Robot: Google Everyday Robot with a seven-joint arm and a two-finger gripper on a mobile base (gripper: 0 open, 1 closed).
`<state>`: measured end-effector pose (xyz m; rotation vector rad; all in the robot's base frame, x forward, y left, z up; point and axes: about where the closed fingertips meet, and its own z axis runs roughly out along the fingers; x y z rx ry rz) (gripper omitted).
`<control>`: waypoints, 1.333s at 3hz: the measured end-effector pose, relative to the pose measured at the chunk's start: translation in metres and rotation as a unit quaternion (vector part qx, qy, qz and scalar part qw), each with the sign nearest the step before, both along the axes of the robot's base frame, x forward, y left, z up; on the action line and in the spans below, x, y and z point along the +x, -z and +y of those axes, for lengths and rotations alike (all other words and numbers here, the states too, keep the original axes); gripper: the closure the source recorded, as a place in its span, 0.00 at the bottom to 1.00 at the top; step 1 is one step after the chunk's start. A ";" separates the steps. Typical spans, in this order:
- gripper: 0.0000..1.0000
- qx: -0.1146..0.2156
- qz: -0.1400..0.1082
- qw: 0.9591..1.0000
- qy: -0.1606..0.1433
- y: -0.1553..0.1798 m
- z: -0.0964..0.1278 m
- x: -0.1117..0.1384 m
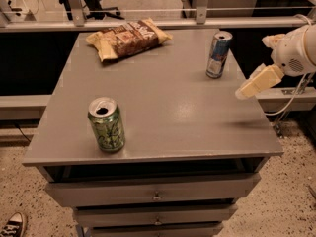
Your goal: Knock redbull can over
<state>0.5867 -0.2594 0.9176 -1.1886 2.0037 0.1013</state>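
The redbull can stands upright near the surface's far right edge; the gripper hangs just right of it, slightly nearer the camera; it is open.

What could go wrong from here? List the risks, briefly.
1. The redbull can stands close to the right rear edge of the table; once tipped, it may roll off.
2. The gripper hovers at the table's right edge, nearer the camera than the can; a sweep might pass in front and miss.
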 end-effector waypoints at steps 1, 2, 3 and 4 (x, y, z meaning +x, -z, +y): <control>0.00 0.055 -0.018 0.998 -0.003 0.012 0.013 0.027; 0.00 0.111 -0.034 0.993 -0.009 0.018 0.027 0.049; 0.00 0.162 -0.041 0.986 -0.023 0.020 0.048 0.061; 0.00 0.208 -0.043 0.976 -0.042 0.019 0.075 0.066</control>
